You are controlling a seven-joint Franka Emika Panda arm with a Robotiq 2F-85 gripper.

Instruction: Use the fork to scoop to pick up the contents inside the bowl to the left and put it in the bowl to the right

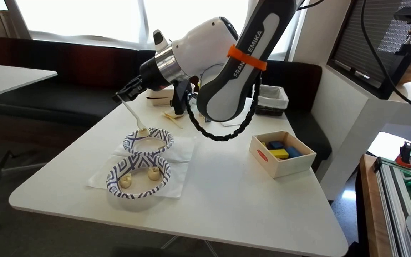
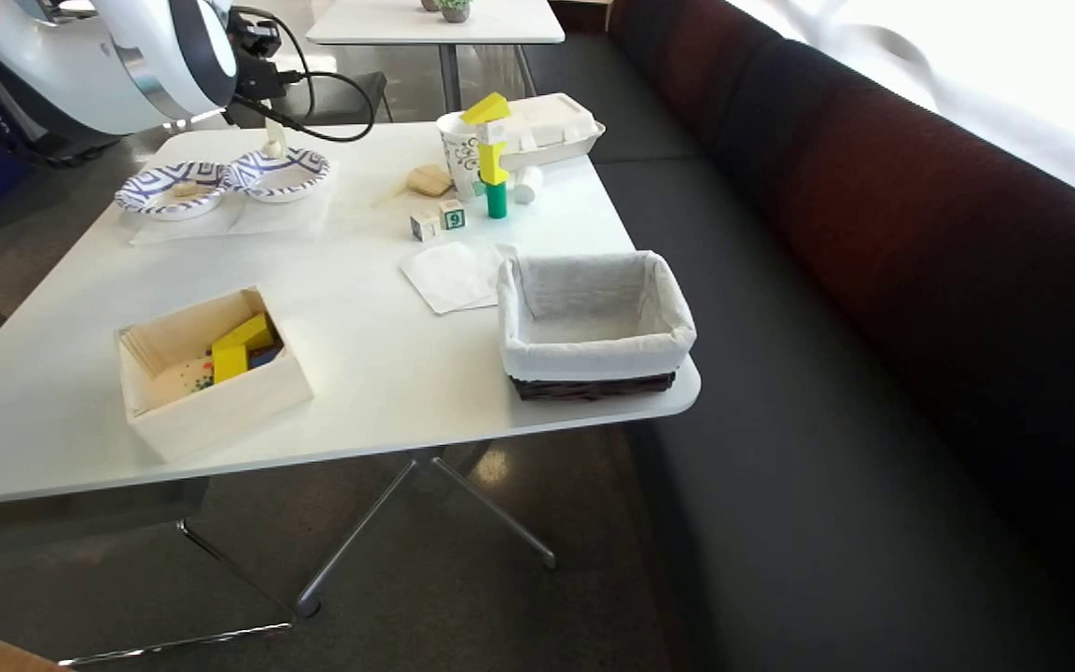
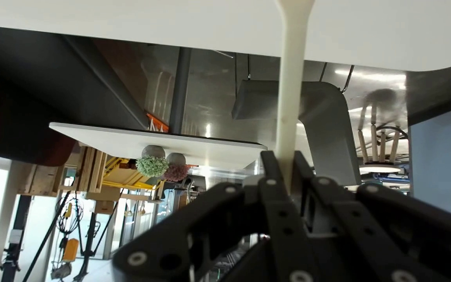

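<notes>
My gripper (image 1: 120, 96) is shut on the pale handle of the fork (image 1: 132, 113), which also runs up out of the jaws in the wrist view (image 3: 290, 86). The fork slants down to a patterned bowl (image 1: 128, 143). A beige piece (image 1: 143, 132) shows at the fork's tip, over that bowl's rim; whether it touches is unclear. A second patterned bowl (image 1: 112, 182) stands beside it and holds two beige dumpling-like pieces (image 1: 154, 173). Both bowls show in an exterior view (image 2: 153, 207). The fork's tines are hidden.
A white napkin (image 1: 178, 178) lies under the bowls. A wooden box (image 1: 273, 167) of blocks, a lined basket (image 2: 598, 359), a paper cup (image 2: 459, 154), a takeaway clamshell box, stacked blocks (image 2: 493, 163) and a wooden utensil (image 2: 429, 180) stand on the table.
</notes>
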